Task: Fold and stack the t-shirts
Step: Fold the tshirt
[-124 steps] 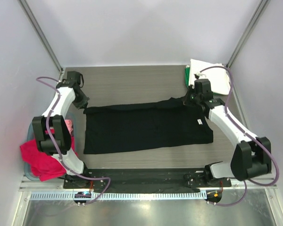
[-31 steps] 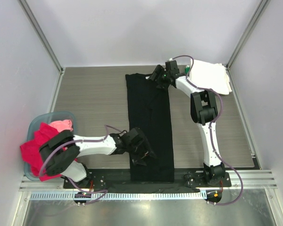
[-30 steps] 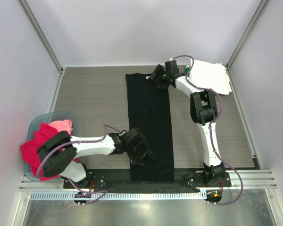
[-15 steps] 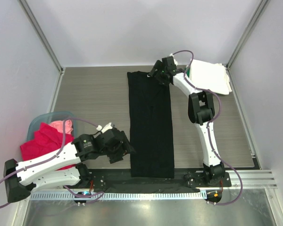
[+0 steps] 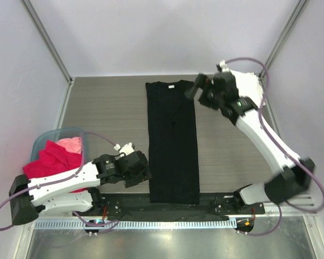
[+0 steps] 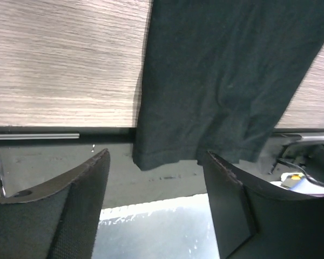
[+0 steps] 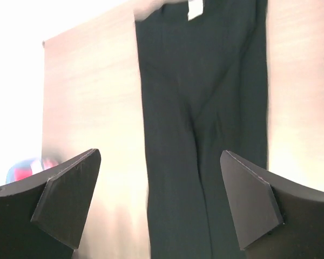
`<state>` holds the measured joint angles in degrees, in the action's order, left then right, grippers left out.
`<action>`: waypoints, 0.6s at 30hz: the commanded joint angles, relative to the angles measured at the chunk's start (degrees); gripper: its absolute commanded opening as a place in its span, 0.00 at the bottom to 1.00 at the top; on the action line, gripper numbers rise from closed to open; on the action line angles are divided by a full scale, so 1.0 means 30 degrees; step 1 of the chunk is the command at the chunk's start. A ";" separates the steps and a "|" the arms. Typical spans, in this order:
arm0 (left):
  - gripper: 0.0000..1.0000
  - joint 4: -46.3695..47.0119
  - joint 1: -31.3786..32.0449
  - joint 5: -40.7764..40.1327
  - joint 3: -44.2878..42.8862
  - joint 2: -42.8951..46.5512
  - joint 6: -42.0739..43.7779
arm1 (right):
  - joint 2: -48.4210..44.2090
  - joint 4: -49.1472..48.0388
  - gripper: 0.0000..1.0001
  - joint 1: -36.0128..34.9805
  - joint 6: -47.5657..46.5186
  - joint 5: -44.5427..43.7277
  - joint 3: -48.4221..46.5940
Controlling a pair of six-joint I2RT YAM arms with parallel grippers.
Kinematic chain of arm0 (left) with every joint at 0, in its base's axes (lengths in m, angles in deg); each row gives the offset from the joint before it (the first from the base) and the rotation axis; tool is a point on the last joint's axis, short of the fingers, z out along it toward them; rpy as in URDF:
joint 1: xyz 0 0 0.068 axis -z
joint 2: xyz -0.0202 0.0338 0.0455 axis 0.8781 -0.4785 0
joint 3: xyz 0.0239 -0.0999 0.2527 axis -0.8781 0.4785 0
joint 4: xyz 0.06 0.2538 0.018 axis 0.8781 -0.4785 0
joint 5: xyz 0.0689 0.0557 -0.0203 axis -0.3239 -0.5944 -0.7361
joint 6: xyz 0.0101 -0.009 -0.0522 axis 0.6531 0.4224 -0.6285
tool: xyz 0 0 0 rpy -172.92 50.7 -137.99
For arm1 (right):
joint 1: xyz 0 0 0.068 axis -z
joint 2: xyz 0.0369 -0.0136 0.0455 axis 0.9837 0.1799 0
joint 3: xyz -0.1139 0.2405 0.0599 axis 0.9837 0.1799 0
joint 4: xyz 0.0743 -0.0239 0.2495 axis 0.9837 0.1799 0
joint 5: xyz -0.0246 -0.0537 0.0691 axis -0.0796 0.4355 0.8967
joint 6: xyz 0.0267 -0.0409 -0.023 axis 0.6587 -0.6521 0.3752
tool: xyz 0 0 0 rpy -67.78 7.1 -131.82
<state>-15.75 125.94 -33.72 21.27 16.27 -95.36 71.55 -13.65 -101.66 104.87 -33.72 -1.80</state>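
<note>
A black t-shirt (image 5: 171,141), folded into a long narrow strip, lies down the middle of the table, collar at the far end. My left gripper (image 5: 142,171) stands open just left of the strip's near end, touching nothing. In the left wrist view the hem (image 6: 205,145) lies beyond the open gripper (image 6: 157,155). My right gripper (image 5: 194,89) hangs open above the table, right of the collar. The right wrist view looks down the black strip (image 7: 200,108) between the open gripper (image 7: 159,155). Folded white t-shirts (image 5: 254,83) lie at the back right, partly hidden by the right arm.
A pale blue tub (image 5: 54,136) at the left edge holds a red t-shirt (image 5: 43,164) and a pink one (image 5: 70,143). The black base rail (image 5: 167,208) runs along the near edge, with the hem resting on it. Grey walls close in both sides.
My left gripper has drawn back leftward off the black shirt's near end. The right gripper has let go of the collar, opened wide, and lifted to the right.
</note>
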 commanded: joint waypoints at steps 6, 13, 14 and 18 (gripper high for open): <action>0.65 0.2223 0.1513 -0.0478 0.0081 -0.2761 -0.1054 | -1.1542 0.6747 0.94 -0.3374 0.5103 -0.0907 1.2858; 0.63 0.2723 0.5612 -0.1855 0.0609 -0.4139 -0.4101 | -1.6235 0.7958 0.87 -0.6949 0.9327 -0.0120 1.7173; 0.63 0.2752 0.5908 -0.1943 0.0697 -0.4198 -0.4394 | -1.6500 0.7724 0.84 -0.7276 0.9769 0.0232 1.7759; 0.62 0.2781 0.6701 -0.2412 0.1166 -0.4229 -0.5596 | -1.7585 0.6813 0.75 -0.9267 1.1412 0.0969 2.0280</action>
<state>-8.25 144.96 -36.87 23.78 3.31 -106.94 19.99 8.64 -126.22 131.97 -32.19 56.12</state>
